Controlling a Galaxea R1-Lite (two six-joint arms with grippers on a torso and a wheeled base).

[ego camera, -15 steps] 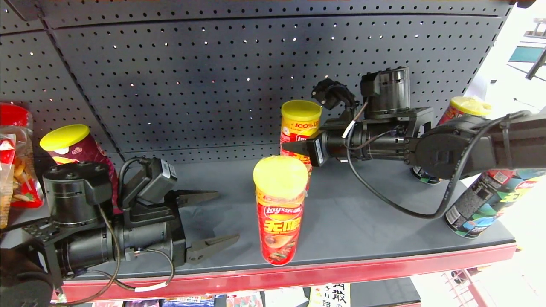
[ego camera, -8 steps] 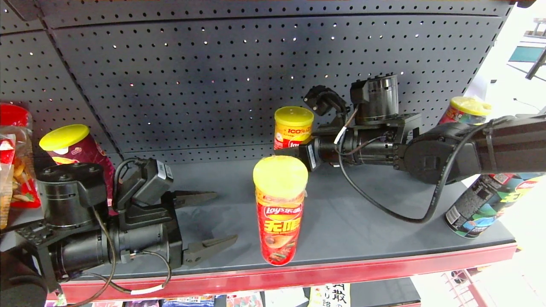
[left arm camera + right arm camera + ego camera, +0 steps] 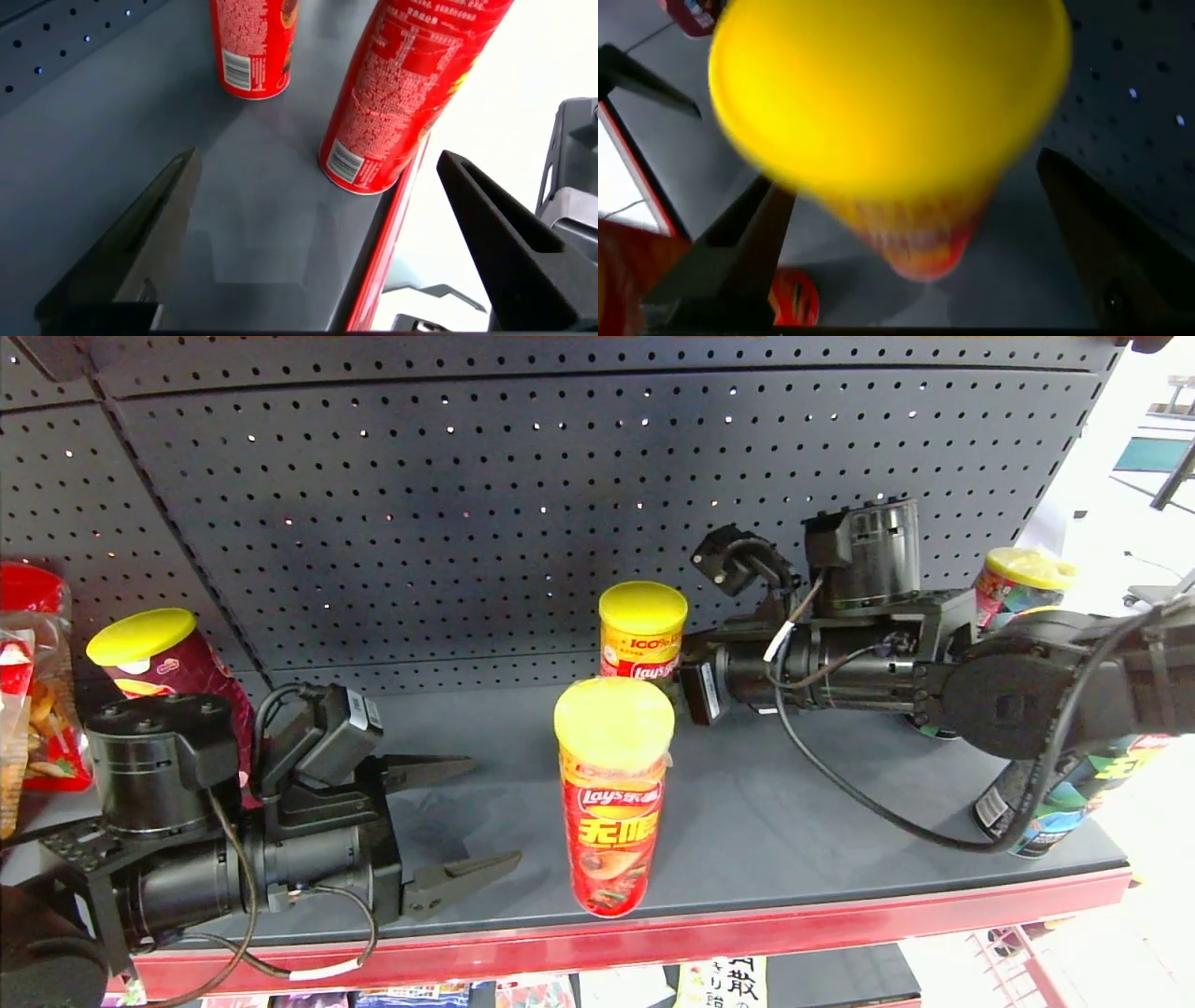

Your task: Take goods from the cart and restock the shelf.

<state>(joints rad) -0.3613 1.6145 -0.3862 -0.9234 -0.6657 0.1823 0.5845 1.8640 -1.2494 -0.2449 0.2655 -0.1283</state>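
can (image 3: pixel 642 630) stands within right end effector (image 3: pixel 904 173) (spread wide).

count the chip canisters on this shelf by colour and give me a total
red cylindrical chip canisters with yellow plastic lids: 2
maroon cylindrical canister with a yellow lid: 1
multicoloured patterned cylindrical canisters: 2
total: 5
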